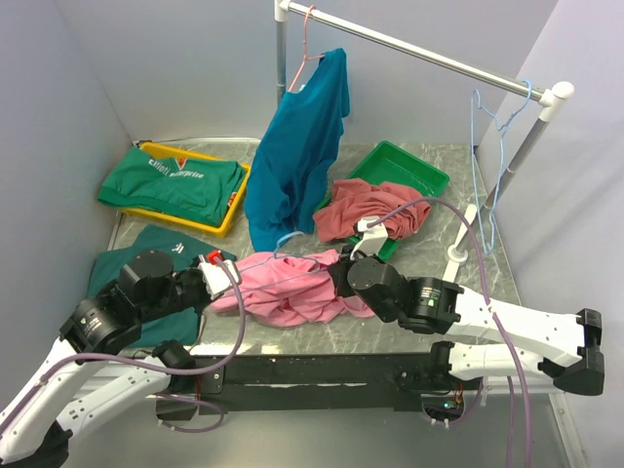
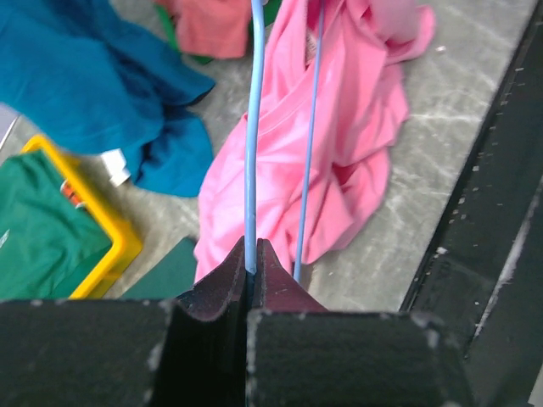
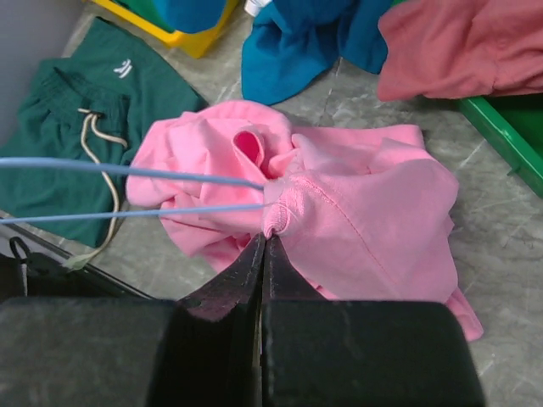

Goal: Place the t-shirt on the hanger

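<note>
Two grippers clenched | left gripper (image 2: 252, 248) on hanger (image 2: 251, 127) | right gripper (image 3: 264, 242) on t-shirt (image 3: 373, 220) | grey marbled table (image 1: 292, 339) | pale walls (image 1: 195, 58), white rail (image 1: 419, 51)

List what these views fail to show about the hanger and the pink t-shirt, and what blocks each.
1. Right wrist view: how far the hanger reaches inside the t-shirt; folds cover its wires.
2. Left wrist view: the hanger's far end, cut off by the top edge.
3. Right wrist view: whether the right gripper pinches wire besides cloth; bunched fabric hides it.
</note>
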You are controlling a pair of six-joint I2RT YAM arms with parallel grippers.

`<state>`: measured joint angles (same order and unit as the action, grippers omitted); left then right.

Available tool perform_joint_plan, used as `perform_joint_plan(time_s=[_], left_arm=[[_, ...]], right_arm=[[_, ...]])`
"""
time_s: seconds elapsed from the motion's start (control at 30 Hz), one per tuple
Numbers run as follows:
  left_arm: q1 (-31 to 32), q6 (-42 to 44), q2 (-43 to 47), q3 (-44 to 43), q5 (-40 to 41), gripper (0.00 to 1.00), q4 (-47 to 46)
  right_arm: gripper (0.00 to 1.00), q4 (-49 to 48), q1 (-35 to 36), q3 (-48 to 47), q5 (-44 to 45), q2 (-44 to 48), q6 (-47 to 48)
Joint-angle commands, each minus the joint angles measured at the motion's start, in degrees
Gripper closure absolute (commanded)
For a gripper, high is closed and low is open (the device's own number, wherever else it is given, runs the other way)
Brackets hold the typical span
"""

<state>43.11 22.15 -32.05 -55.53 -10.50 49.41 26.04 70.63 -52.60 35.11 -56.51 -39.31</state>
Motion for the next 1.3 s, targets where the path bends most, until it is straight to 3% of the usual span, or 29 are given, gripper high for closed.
perform_joint_plan(time_s=[0.0,0.27,0.43,0.53,0.73,0.97,1.13,1.27], left_arm=[[0.22,-0.97,1.46,-2.74,5.93,0.99,-0.28],[0.22,-0.53,5.16,-2.57,6.11,0.99,-2.21],[0.13,-0.97,4.02,-0.46,1.11,0.99,-3.79],[0.13,-1.76,4.37,1.03,-2.32,0.99,-7.12],[0.13,-4.22,5.25,6.03,-7.50,0.99,-17.57],[0.13,-8.87,4.37,11.49,-7.35,0.99,-31.37],[0.22,-14.93,4.10,17.02,-7.95,0.99,-42.18],[1.36,-18.98,2.62,21.50,-6.64,0.99,-51.49]], right_arm=[[0.98,1.46,0.65,-2.42,1.71,0.79,0.64],[0.98,5.24,0.56,-0.84,3.56,1.14,-1.82],[0.97,6.21,0.47,-3.12,4.26,0.53,0.45],[0.96,7.97,-0.32,-7.51,4.88,-1.32,3.44],[0.97,6.47,-0.58,-20.33,-1.97,-5.97,12.58],[0.98,6.04,2.14,-29.66,-8.04,-9.32,15.58],[0.93,4.45,2.06,-23.79,-8.40,-6.43,14.53],[0.90,2.35,-1.89,-10.47,-10.15,-1.25,9.70]])
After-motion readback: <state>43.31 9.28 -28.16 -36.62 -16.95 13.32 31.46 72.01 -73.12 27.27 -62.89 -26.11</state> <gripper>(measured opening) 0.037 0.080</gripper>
